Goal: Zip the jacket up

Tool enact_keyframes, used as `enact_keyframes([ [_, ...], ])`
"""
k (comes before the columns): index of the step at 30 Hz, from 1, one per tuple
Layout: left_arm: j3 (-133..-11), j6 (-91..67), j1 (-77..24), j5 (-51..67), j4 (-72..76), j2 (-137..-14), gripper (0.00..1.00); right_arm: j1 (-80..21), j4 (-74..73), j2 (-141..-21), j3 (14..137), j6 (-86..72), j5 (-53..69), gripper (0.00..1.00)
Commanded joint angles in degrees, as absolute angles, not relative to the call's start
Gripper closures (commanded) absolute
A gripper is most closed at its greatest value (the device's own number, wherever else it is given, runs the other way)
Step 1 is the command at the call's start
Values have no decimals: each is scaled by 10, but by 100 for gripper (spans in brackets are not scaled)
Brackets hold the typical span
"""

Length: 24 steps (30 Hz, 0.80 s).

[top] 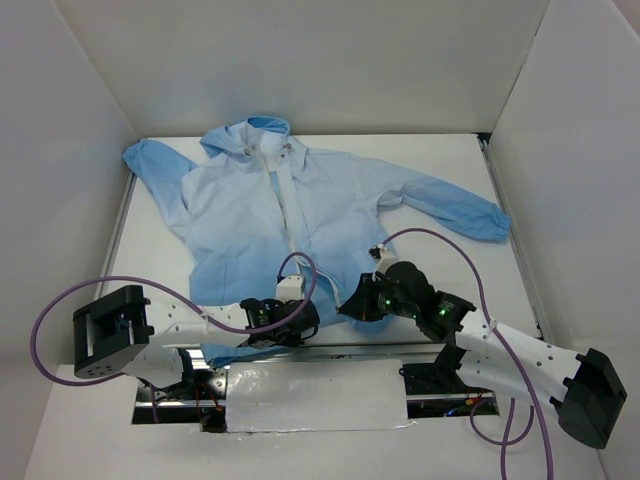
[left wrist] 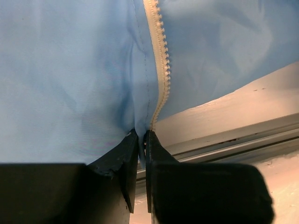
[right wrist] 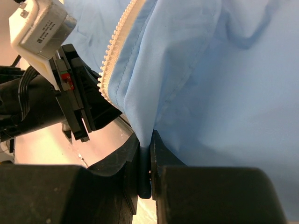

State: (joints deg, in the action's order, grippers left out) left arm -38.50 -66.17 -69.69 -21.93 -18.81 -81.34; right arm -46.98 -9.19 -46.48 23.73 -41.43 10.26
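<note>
The light-blue hooded jacket (top: pixel 300 215) lies spread on the white table, hood to the far side, hem at the near edge. Its white zipper strip (top: pixel 284 205) runs down the front. My left gripper (top: pixel 300 318) is shut on the hem at the bottom end of the zipper strip (left wrist: pixel 161 70); blue cloth sits pinched between the fingers (left wrist: pixel 122 161). My right gripper (top: pixel 350 308) is shut on a fold of the jacket's hem (right wrist: pixel 205 79) just right of the zipper (right wrist: pixel 117 46). The left gripper's body shows in the right wrist view (right wrist: pixel 70 98).
White walls enclose the table on three sides. A metal rail (top: pixel 400 348) and a foil-covered panel (top: pixel 315 395) run along the near edge, below the hem. The right sleeve reaches toward the right wall (top: pixel 470 212); the left sleeve lies at the far left corner (top: pixel 155 165).
</note>
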Motion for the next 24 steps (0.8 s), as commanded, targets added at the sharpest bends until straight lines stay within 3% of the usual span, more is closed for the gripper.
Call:
enact_keyframes([
  [1, -352, -662, -698, -197, -214, -839, 100, -467, -97, -459, 262, -406, 91, 100],
  [9, -340, -635, -699, -251, -175, -699, 100, -467, -61, -469, 251, -408, 121, 100],
  [15, -300, -592, -695, -264, -51, -584, 100, -467, -14, -495, 244, -423, 155, 100],
  [16, -287, -585, -695, -263, -35, -575, 98, -467, -6, -497, 243, -424, 156, 100],
  [19, -266, -572, -693, -252, 21, -551, 71, -468, -2, -500, 240, -429, 160, 100],
  [21, -257, -569, -693, -246, 38, -548, 73, -467, -4, -497, 239, -431, 158, 100],
  [22, -255, -569, -693, -243, 41, -550, 81, -467, -5, -496, 239, -431, 157, 100],
  [23, -255, -567, -692, -241, 44, -556, 79, -467, -7, -493, 240, -431, 155, 100],
  [24, -254, -568, -693, -233, 46, -560, 67, -467, -10, -492, 239, -431, 154, 100],
])
